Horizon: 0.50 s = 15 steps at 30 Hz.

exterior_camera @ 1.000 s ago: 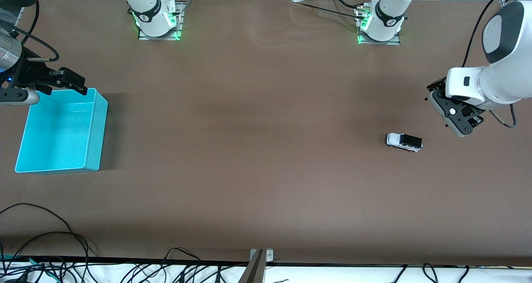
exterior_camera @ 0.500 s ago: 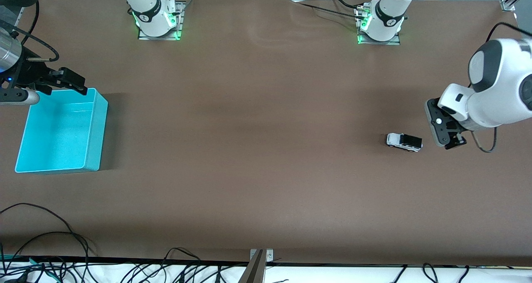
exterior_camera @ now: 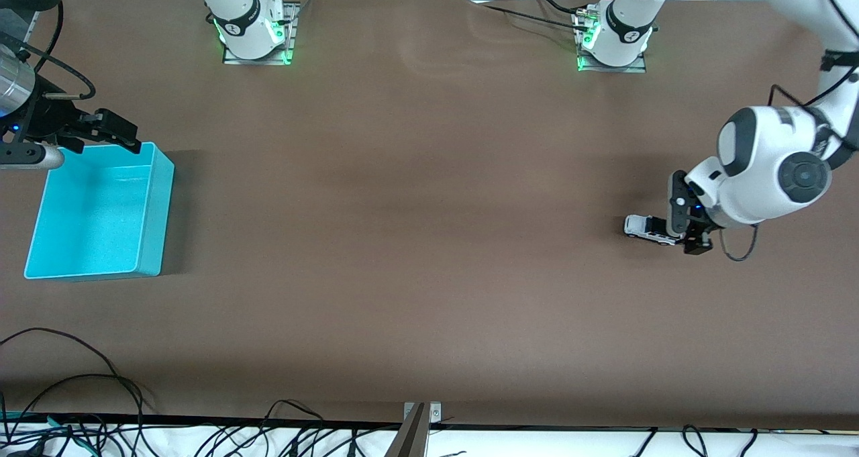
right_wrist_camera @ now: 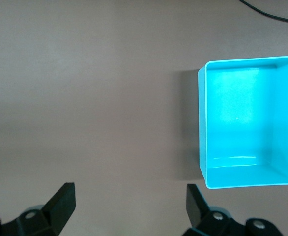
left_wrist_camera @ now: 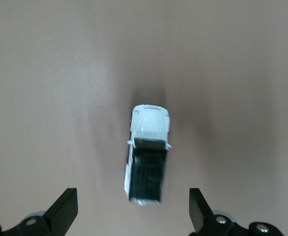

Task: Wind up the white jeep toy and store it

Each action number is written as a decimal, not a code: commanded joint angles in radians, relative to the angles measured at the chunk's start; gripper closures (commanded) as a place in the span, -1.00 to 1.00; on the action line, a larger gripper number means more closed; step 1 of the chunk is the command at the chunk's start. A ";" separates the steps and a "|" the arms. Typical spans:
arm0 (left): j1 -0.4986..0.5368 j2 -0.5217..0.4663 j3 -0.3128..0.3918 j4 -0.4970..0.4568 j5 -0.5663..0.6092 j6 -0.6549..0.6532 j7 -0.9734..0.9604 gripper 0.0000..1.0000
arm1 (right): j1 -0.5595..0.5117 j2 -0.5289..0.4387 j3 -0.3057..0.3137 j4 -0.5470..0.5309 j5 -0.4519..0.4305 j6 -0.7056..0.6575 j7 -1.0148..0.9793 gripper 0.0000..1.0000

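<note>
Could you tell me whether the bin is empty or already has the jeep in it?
Empty: the bin shows only its bare cyan floor. The jeep sits on the table under the open left gripper.

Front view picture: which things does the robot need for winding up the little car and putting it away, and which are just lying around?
Needed:
- white jeep toy, on the table
- cyan bin, empty
- left gripper, open over the jeep
- right gripper, open, waiting over the bin's edge

Just lying about:
- black cables along the table edge nearest the camera

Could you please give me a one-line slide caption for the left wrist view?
Open left gripper poised above the white jeep toy on the brown table.
</note>
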<state>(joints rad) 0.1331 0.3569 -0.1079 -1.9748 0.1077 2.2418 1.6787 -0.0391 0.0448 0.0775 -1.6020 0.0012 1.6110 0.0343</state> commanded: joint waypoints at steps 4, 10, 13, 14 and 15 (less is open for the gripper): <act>0.029 0.019 -0.007 -0.174 0.023 0.272 0.052 -1.00 | -0.001 0.009 0.002 0.030 0.007 -0.025 -0.001 -1.00; 0.039 0.011 -0.007 -0.179 0.024 0.253 0.055 -1.00 | -0.001 0.009 0.002 0.030 0.006 -0.025 -0.001 -1.00; 0.039 0.014 -0.007 -0.179 0.024 0.245 0.055 -1.00 | -0.001 0.009 0.002 0.030 0.008 -0.025 -0.001 -1.00; 0.039 0.017 -0.007 -0.177 0.024 0.245 0.055 -1.00 | -0.001 0.009 0.002 0.030 0.008 -0.025 -0.001 -1.00; 0.039 0.019 -0.007 -0.176 0.026 0.249 0.055 -1.00 | -0.001 0.009 0.002 0.030 0.008 -0.025 -0.001 -1.00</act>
<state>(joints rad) 0.1630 0.3977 -0.1073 -2.1425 0.1097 2.5023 1.7168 -0.0389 0.0448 0.0778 -1.6018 0.0012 1.6110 0.0343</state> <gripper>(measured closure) 0.000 0.000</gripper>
